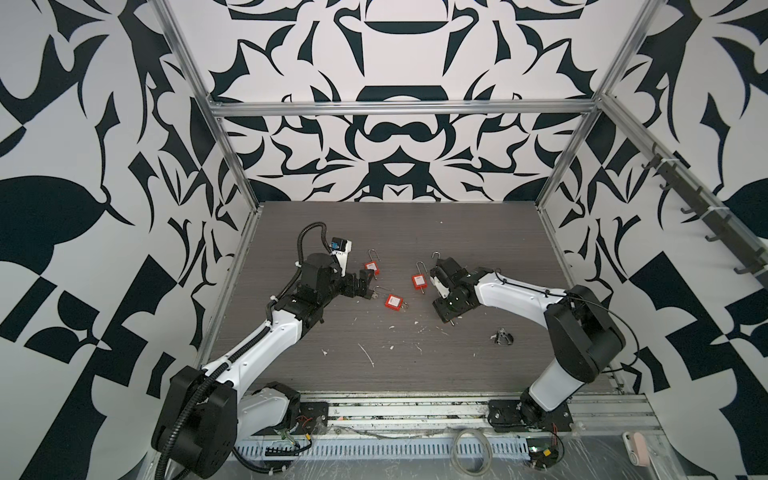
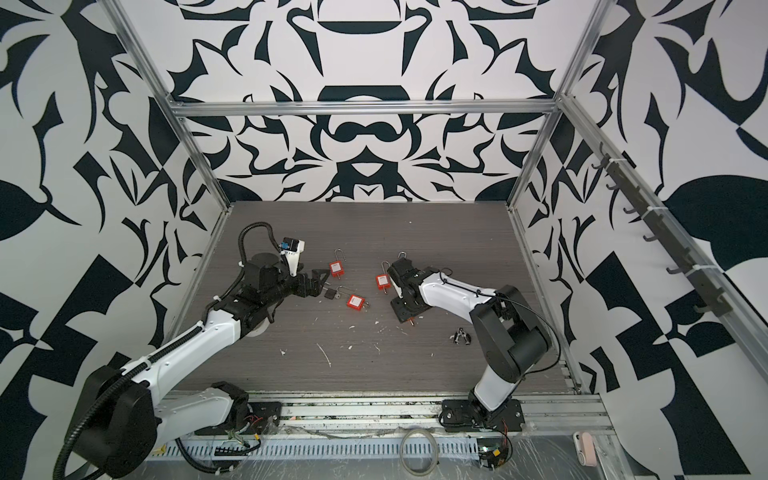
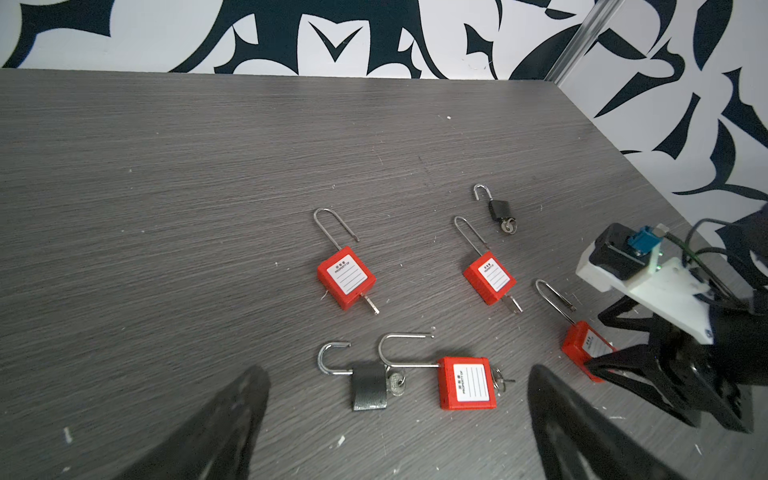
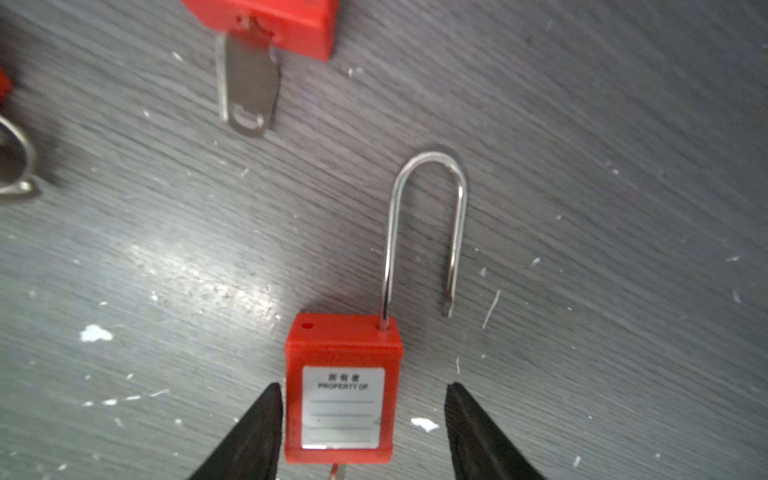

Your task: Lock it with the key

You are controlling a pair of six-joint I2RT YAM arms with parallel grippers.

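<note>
Low over surface (image 4: 602,124), right gripper (image 4: 361,387), jaws about half wide, straddling red padlock (image 4: 343,349): 1 finger (image 4: 266,415) at body's side, other finger apart, nothing gripped. Red padlock flat, label (image 4: 343,407) up, shackle (image 4: 428,216) open, free end outside body. Sliver of key (image 4: 337,473) shows at red padlock's base. Left gripper (image 3: 397,372) wide, empty, apart from red padlock. 3 other red padlocks (image 3: 345,278) and black padlock (image 3: 368,390) lie near red padlock, on left gripper's side.

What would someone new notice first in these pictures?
Bold black-and-white patterned walls rise around the grey table. Mid-table, red padlocks with open shackles lie scattered. The right gripper straddles one padlock, jaws open on either side of its red body.
</note>
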